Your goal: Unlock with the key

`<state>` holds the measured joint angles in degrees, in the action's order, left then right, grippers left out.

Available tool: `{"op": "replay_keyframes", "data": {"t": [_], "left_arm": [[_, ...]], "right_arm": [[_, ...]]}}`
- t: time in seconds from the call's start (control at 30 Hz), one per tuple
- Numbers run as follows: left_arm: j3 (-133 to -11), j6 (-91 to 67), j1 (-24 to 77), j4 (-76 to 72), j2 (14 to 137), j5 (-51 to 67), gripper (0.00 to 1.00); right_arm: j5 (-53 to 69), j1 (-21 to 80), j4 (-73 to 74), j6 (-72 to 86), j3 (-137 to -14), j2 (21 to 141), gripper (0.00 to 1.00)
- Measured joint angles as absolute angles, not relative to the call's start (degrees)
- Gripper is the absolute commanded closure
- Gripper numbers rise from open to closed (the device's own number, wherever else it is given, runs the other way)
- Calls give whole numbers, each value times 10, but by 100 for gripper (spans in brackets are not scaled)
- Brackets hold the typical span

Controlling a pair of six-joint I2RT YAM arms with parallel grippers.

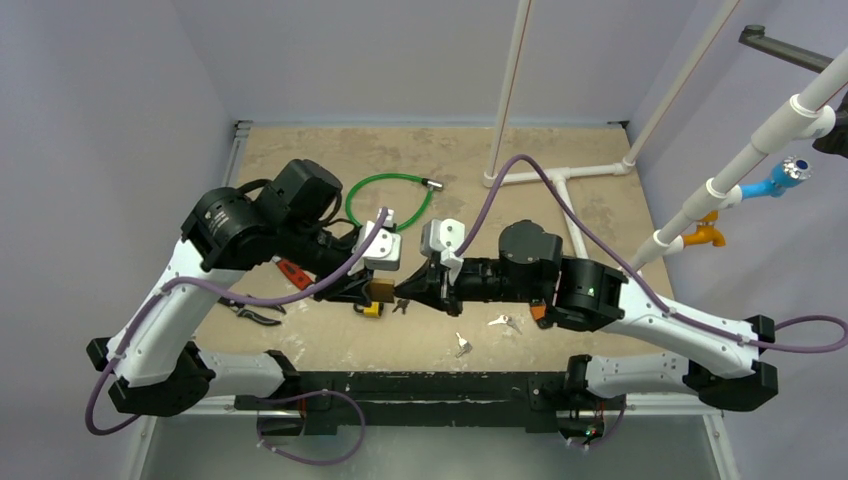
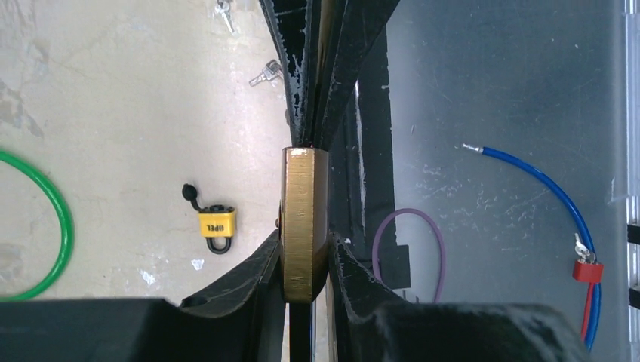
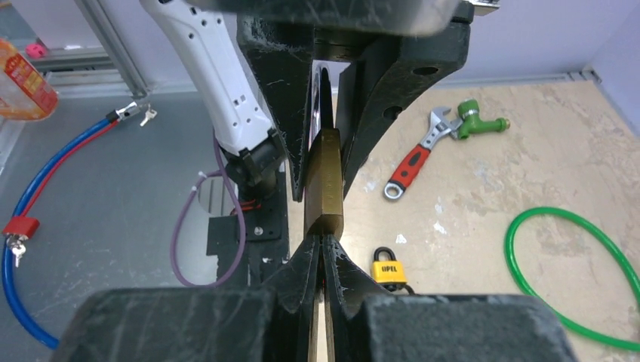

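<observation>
My left gripper (image 2: 306,249) is shut on a brass padlock (image 2: 304,219), pinching its flat sides and holding it above the table. The right gripper (image 3: 323,240) is shut, and its fingertips press against the narrow end of the padlock (image 3: 324,177). The key is pinched between those pads and almost wholly hidden. In the top view the two grippers meet tip to tip at the padlock (image 1: 382,291), and a small spare key (image 1: 402,306) lies on the table below the grippers.
A yellow padlock (image 1: 371,309) lies on the table under the grippers. Loose keys (image 1: 462,345) lie toward the near edge. A green cable loop (image 1: 390,200) lies at the back. Red-handled wrench (image 3: 413,162) and pliers (image 1: 255,313) lie left; white pipe frame (image 1: 560,180) stands right.
</observation>
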<state>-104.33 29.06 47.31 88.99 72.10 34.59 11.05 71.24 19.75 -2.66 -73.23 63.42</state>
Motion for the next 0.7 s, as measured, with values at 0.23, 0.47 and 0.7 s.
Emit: {"op": "replay_keyframes", "data": {"t": [0.23, 0.47, 0.7], "left_arm": [[-1059, 296, 484, 854, 706, 359, 100], [-1032, 298, 499, 771, 691, 392, 100], [-1032, 297, 499, 759, 688, 391, 100]], "right_arm": [[110, 715, 166, -19, -730, 598, 45], [79, 719, 137, -21, -729, 551, 60], [69, 719, 135, -15, -727, 527, 61]]}}
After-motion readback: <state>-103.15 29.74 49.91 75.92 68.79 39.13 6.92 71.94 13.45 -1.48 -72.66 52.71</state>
